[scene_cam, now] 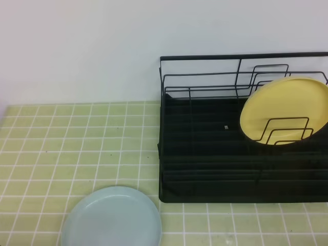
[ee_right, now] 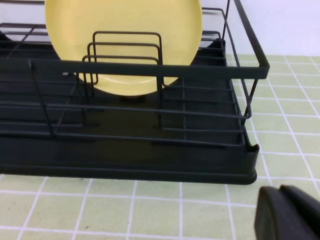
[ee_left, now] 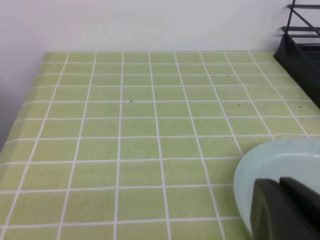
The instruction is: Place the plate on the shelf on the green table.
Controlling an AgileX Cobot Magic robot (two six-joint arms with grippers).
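A pale blue plate (scene_cam: pixel 111 218) is lying flat on the green tiled tabletop (scene_cam: pixel 77 148), just left of the black shelf (scene_cam: pixel 205 169). Both hands, left (ee_left: pixel 285 210) and right (ee_right: pixel 290 212), are sitting fully closed, holding nothing.

The plate (scene_cam: pixel 111 218) lies flat on the bench (scene_cam: pixel 61 148) at its near edge, a little left of the middle, and the shelf (scene_cam: pixel 205 174) stands just beside it to the right, running back toward the far edge by the wall (scene_cam: pixel 77 46). A second plate (scene_cam: pixel 284 110) stands on edge in the right end of the shelf, leaning between the upright dividers (scene_cam: pixel 284 130). The bench's far-left corner lies well apart from both.
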